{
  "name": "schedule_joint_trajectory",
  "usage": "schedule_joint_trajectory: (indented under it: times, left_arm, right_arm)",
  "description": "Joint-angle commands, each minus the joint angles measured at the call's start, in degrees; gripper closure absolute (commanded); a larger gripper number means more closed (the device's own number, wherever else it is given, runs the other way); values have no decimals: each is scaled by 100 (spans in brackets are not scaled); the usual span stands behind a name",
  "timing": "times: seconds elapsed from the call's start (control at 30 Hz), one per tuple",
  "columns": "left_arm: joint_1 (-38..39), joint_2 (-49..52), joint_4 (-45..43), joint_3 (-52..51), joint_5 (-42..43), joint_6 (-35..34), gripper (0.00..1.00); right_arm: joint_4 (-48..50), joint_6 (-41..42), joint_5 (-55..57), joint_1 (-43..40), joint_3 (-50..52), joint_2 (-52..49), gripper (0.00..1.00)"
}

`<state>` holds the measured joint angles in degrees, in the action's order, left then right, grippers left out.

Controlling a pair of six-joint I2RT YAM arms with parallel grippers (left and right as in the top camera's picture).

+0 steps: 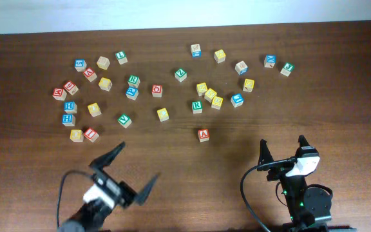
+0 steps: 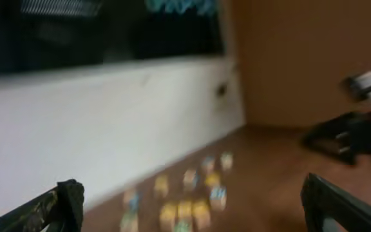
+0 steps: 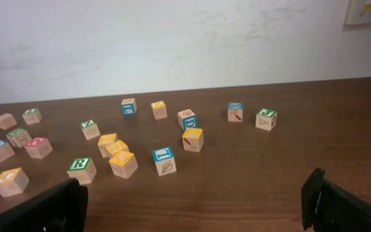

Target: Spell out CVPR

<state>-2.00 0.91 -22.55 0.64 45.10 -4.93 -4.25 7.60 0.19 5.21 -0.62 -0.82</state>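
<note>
L gripper (image 1: 139, 161) & R gripper (image 1: 282, 140): jaws spread wide, holding nothing.
Near-left & near-right over table (image 1: 340, 109); letter blocks (image 1: 163, 114) scattered across far side; green R block (image 1: 197, 106) approx mid, red A block (image 1: 203, 135) just nearer, apart from both grippers.

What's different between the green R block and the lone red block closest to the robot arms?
The green R block has a green top; the red block has a red one, seemingly showing an A. The green R block sits right by yellow blocks; the red block stands alone. Both are small wooden cubes.
</note>
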Motion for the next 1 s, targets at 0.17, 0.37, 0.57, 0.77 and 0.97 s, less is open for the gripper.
schedule_joint_trajectory:
  times: [0.17, 0.37, 0.57, 0.77, 0.97]
  left_arm:
    - [-13, 1460, 2159, 3211, -1327, -439, 1]
    - [-13, 4297, 4627, 6341, -282, -315, 1]
    - [350, 7949, 9300, 9381, -1727, -313, 1]
    - [2127, 9989, 9536, 9379, -5396, -2876, 1]
    - [2387, 11567, 8633, 9379, -4481, -2900, 7]
  right_arm:
    - [-39, 35, 46, -42, 31, 9, 2]
    - [-39, 35, 48, -42, 31, 9, 2]
    - [-39, 35, 48, -42, 31, 9, 2]
    - [-39, 35, 48, -42, 31, 9, 2]
    - [-39, 33, 48, -42, 31, 9, 2]
